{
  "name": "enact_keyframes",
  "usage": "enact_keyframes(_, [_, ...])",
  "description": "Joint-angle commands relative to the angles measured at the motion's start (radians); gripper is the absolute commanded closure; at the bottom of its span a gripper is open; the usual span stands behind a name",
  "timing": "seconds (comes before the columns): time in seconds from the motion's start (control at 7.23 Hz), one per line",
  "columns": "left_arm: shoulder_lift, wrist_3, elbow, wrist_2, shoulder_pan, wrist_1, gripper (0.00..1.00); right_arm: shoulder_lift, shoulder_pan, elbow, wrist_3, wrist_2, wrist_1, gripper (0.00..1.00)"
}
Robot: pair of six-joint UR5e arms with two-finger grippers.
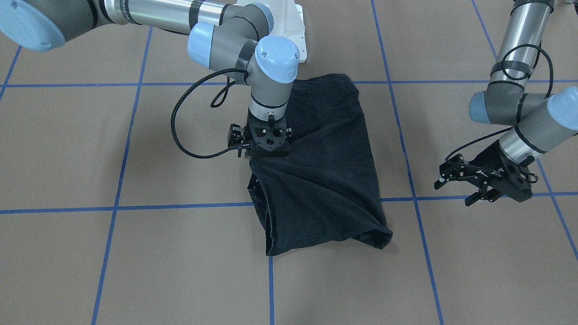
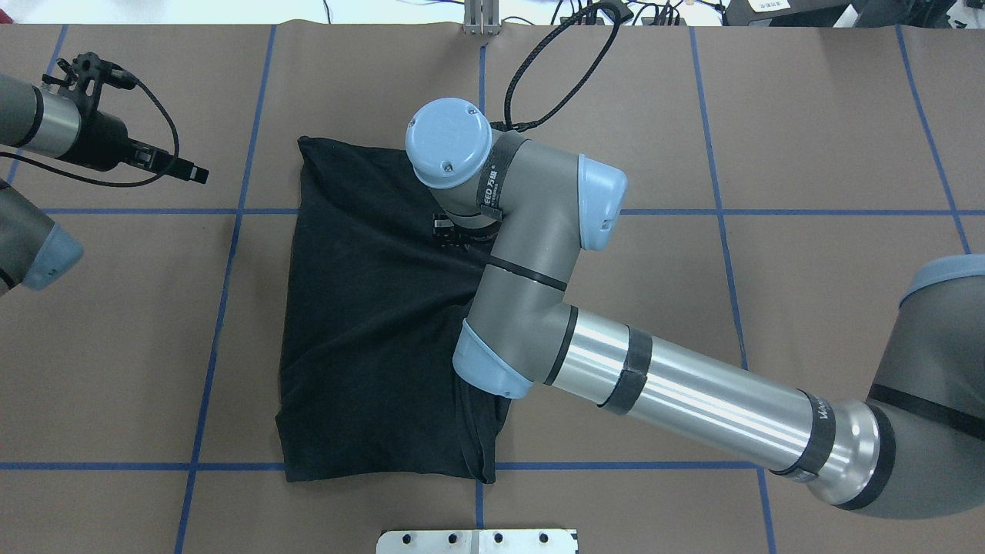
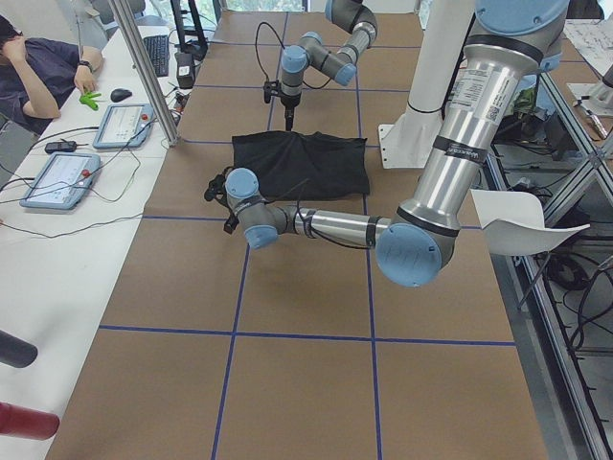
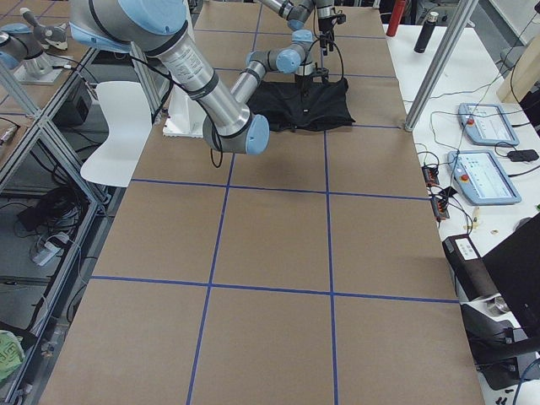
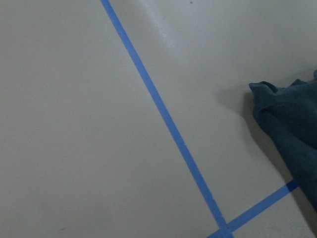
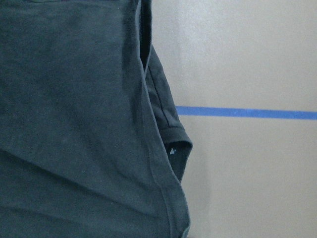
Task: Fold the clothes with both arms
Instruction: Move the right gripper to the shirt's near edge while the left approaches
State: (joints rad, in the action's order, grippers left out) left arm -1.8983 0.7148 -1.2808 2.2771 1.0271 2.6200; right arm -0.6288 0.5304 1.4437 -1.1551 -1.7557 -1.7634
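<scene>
Hovering right gripper (image 1: 267, 149) above long edge of black T-shirt (image 1: 325, 180), its fingers' state hidden. Hovering left gripper (image 1: 454, 193) open-fingered, well beyond opposite edge.

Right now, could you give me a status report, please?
Left gripper open, off the shirt. Right gripper raised above shirt, jaws hidden. Nothing blocking.
</scene>
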Motion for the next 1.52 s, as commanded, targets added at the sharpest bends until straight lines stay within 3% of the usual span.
enact_keyframes(0.0, [0.094, 0.241, -0.14, -0.043, -0.091, 0.08, 0.0, -0.177, -0.07, 0.271, -0.167, 0.005, 0.005, 0.01])
enact_keyframes(0.28, [0.209, 0.477, -0.357, -0.198, -0.27, 0.078, 0.0, -0.288, -0.156, 0.43, -0.346, 0.126, 0.005, 0.01])
enact_keyframes(0.55, [0.289, 0.685, -0.489, -0.386, -0.471, 0.077, 0.0, -0.299, -0.237, 0.484, -0.537, 0.205, 0.01, 0.01])
enact_keyframes(0.69, [0.318, 0.772, -0.538, -0.46, -0.546, 0.075, 0.0, -0.334, -0.248, 0.521, -0.581, 0.228, 0.068, 0.01])
enact_keyframes(0.97, [0.352, 0.94, -0.574, -0.643, -0.689, 0.069, 0.0, -0.448, -0.274, 0.538, -0.641, 0.306, 0.291, 0.01])
enact_keyframes(1.38, [0.366, 1.124, -0.574, -0.752, -0.807, 0.052, 0.0, -0.447, -0.274, 0.535, -0.64, 0.306, 0.295, 0.01])
